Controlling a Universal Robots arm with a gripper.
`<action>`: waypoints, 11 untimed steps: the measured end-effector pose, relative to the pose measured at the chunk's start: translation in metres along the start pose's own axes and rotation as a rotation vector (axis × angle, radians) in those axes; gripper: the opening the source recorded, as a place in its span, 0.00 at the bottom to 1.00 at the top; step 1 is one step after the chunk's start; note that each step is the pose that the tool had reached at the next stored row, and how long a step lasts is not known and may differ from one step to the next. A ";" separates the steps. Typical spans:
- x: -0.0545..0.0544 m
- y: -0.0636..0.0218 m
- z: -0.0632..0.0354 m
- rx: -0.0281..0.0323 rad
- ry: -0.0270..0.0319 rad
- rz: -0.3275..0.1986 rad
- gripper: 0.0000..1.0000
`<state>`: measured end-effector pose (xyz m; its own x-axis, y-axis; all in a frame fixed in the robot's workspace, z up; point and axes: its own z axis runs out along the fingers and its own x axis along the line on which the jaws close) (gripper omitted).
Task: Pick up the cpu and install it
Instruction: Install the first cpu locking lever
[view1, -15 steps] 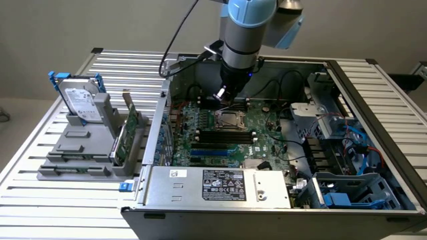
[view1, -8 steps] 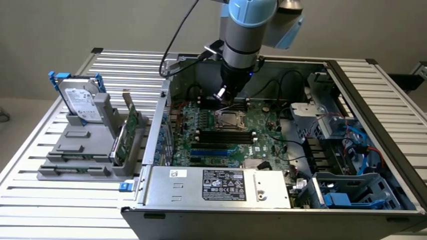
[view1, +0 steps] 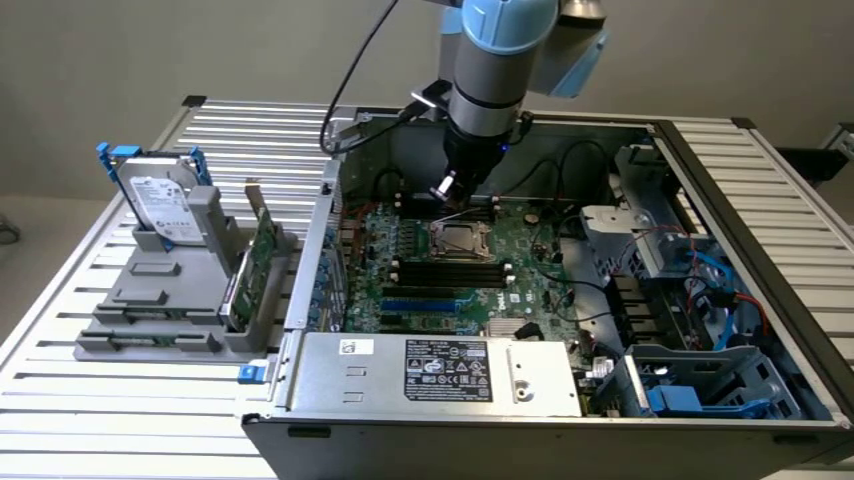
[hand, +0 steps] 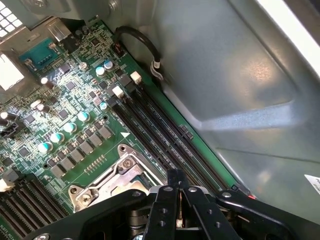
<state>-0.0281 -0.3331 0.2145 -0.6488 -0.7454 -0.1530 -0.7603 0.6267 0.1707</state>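
Note:
My gripper (view1: 450, 192) hangs inside the open computer case, just above and behind the square metal-framed socket (view1: 461, 238) on the green motherboard (view1: 534, 285). In the wrist view the black fingers (hand: 162, 210) stand pressed together, with nothing held between them. Past the fingers lies the socket (hand: 117, 177), with its metal frame and screws showing. In the exterior view a small pale patch at the fingertips is part of the gripper (view1: 446, 184).
Black memory slots (hand: 165, 140) run beside the socket, close to the case's grey wall (hand: 240, 100). A power supply (view1: 441, 372) fills the case's front. On the exterior view's left, a grey fixture (view1: 174, 300) holds a hard drive (view1: 167, 208). Cables and blue drive bays (view1: 694, 290) crowd the right.

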 end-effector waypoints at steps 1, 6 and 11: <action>0.000 -0.0003 0.0000 -0.0002 0.0003 -0.001 0.11; -0.002 -0.0020 -0.0001 -0.0017 0.0019 -0.011 0.11; -0.003 -0.0035 -0.0001 -0.0036 0.0040 -0.023 0.11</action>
<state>-0.0235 -0.3330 0.2145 -0.6309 -0.7606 -0.1530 -0.7750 0.6085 0.1707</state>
